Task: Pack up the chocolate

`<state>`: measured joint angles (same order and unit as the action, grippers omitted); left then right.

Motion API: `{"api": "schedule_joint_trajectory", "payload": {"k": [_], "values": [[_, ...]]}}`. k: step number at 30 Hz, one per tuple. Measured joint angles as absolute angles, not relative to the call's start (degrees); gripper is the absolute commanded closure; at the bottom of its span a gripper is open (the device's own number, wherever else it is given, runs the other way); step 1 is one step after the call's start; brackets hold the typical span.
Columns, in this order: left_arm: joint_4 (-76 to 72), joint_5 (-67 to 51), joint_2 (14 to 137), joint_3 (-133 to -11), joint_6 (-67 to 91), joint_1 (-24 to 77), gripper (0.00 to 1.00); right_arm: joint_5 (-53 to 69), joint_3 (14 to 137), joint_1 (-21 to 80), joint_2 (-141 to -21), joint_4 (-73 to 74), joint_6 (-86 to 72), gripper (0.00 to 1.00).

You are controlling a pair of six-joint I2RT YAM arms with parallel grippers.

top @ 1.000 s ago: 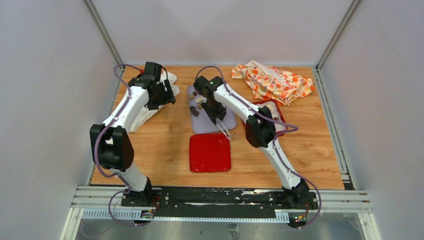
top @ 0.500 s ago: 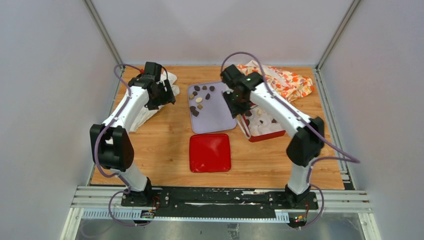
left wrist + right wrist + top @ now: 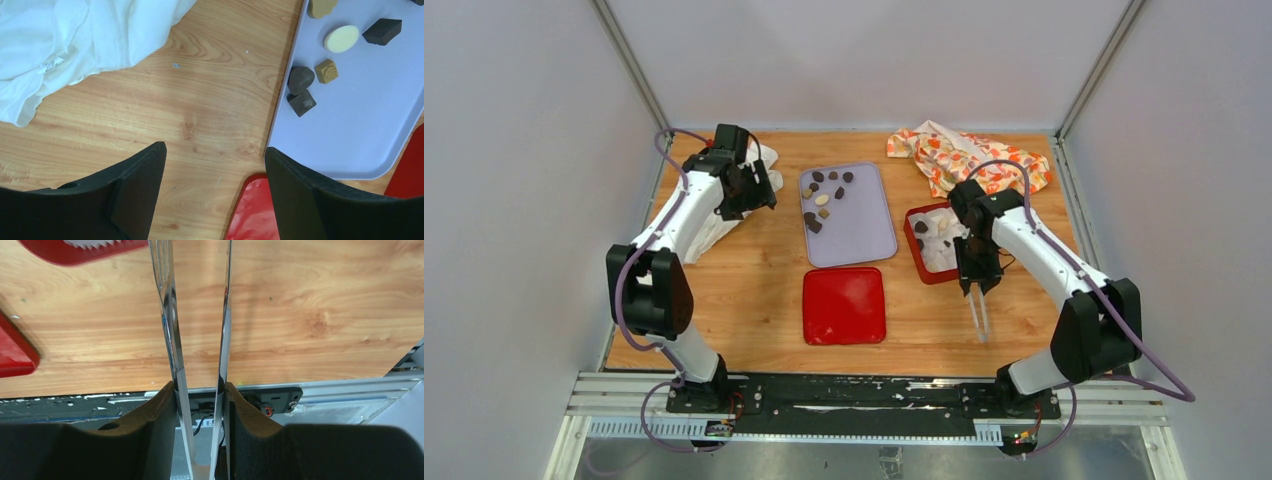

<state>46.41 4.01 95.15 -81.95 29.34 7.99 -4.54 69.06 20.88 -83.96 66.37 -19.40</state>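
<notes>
Five o'clock from the red box (image 3: 912,236), right jaws clamp tongs (image 3: 978,312), left jaws apart; slick tongs could twist loose.

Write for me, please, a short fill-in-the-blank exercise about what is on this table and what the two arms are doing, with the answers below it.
1. The tongs are held by the gripper of the ____ arm.
2. The left gripper is ____ and holds nothing.
3. The loose chocolate pieces lie on the purple ____.
4. The flat square lid nearest the arms' bases is ____ in colour.
Missing words: right; open; tray; red.
</notes>
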Motion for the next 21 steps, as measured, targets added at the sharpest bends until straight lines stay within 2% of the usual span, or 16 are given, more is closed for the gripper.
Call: {"api": "schedule_joint_trajectory", "payload": {"k": [16, 21], "values": [[46.41, 2.92, 95.59, -82.28, 29.47, 7.97, 0.23, -3.86, 64.95, 20.45, -83.57, 64.71, -19.90, 0.88], [46.41, 2.92, 95.59, -82.26, 29.58, 7.97, 0.23, -3.86, 64.95, 20.45, -83.64, 64.45, -19.90, 0.81]]}}
